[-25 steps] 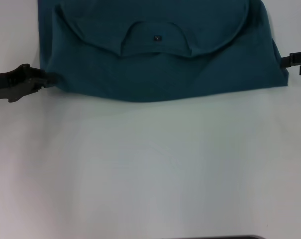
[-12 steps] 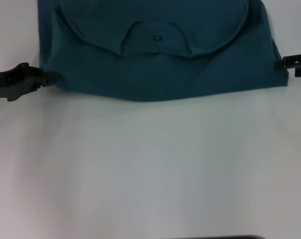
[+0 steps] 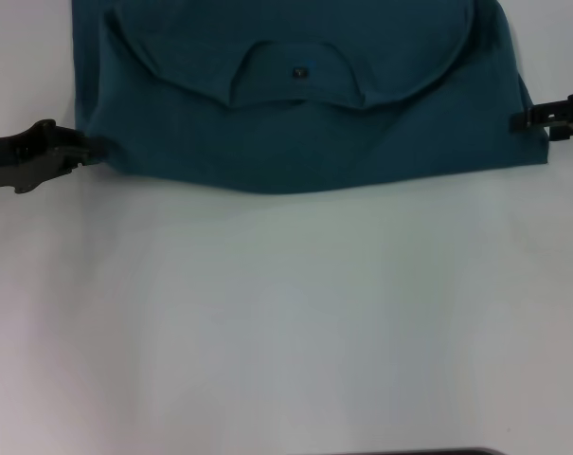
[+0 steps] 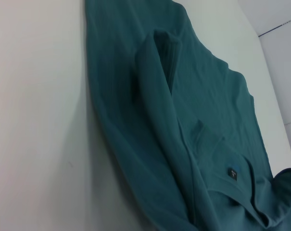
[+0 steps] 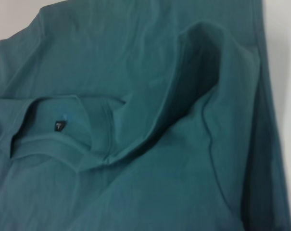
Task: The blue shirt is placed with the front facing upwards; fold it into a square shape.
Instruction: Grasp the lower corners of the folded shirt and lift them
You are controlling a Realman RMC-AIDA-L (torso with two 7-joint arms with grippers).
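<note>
Folding underway: blue shirt (image 3: 305, 104) lies partly folded on the far worktop (image 3: 286, 313). Left hand (image 3: 78, 152) and right hand (image 3: 528, 118) flank its near corners; you cannot tell the left's grip, the right is open. Next: lift both corners together.

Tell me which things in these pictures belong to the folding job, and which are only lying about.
Belong to the job:
blue shirt
left gripper, at the shirt's left edge
right gripper, at its right edge

Only there:
white table
</note>
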